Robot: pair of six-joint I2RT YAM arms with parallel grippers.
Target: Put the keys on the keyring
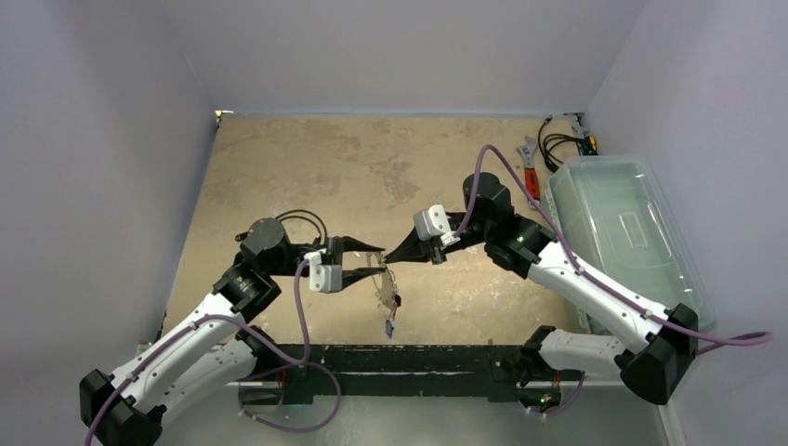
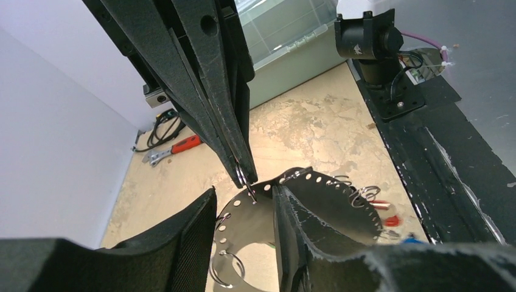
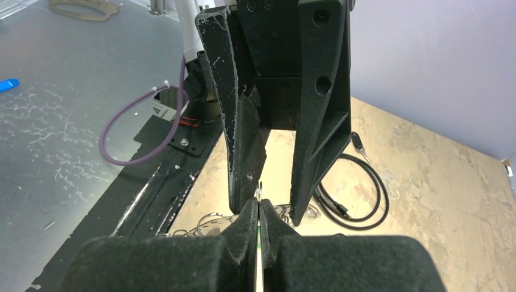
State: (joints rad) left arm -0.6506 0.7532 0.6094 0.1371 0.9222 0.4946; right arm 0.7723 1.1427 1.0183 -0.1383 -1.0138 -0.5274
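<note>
The keyring (image 2: 255,216), a silvery disc with holes along its rim, lies between the open fingers of my left gripper (image 2: 244,201) and runs on behind the right finger (image 2: 304,243). Small split rings hang from it, and a red key (image 2: 389,220) and a blue key (image 2: 414,239) lie at its far side. In the top view the keyring (image 1: 384,290) sits just below the left gripper (image 1: 379,260). My right gripper (image 3: 259,204) is shut on a small wire ring that sticks out of its tip. That tip (image 2: 241,175) touches the keyring's rim.
A clear plastic bin (image 1: 623,232) stands at the right. A red-handled wrench (image 1: 531,177) and cables (image 1: 558,144) lie at the back right. A black cable loop (image 1: 307,221) lies behind the left wrist. A black base rail (image 1: 409,358) runs along the near edge.
</note>
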